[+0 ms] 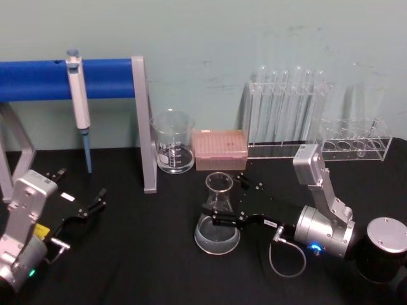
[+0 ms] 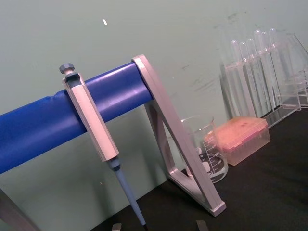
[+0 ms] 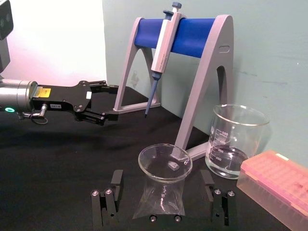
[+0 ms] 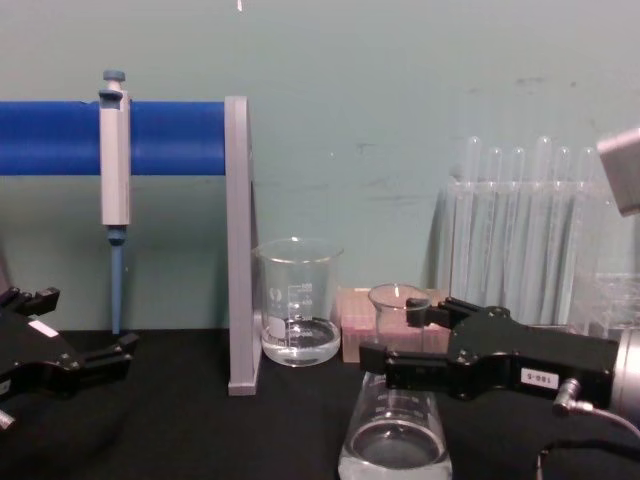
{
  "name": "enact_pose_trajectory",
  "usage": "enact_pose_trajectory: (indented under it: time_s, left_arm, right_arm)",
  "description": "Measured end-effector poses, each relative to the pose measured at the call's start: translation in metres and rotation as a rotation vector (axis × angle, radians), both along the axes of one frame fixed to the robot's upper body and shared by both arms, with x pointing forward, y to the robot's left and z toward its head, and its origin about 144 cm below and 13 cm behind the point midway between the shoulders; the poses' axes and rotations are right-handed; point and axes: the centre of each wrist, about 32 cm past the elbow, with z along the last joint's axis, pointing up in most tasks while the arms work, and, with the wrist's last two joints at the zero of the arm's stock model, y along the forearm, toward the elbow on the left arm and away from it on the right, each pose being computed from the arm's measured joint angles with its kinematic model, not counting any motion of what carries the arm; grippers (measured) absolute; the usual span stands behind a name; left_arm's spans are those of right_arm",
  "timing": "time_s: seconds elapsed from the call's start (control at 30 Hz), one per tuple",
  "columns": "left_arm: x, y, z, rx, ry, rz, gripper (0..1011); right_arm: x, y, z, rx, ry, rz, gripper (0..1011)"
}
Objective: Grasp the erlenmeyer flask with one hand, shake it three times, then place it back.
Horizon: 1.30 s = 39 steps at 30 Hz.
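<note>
We see the clear glass cone-shaped flask [image 1: 216, 240] upright on the matte black bench [image 1: 159, 254], narrow neck between our right hand [image 3: 162, 176], fingers spread, unclamped, left hand [image 3: 114, 102] parted, well apart beyond.

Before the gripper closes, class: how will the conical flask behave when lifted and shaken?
Probably fragile: the erlenmeyer flask is clear glass. It may slip: the open right gripper straddles its smooth tapered neck. Likely light and stable: wide base, little liquid. Left gripper idles far left.
</note>
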Motion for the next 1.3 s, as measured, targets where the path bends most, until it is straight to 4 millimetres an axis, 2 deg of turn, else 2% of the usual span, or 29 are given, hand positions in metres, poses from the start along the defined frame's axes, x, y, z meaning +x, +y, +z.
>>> enact_pose_trajectory:
  time_s: [1.3]
  left_arm:
    - [0.0, 0.0, 0.0, 0.0, 0.0, 0.0, 1001]
  right_arm:
    - [-0.0008, 0.0014, 0.0001, 0.0, -0.002, -0.027, 1000]
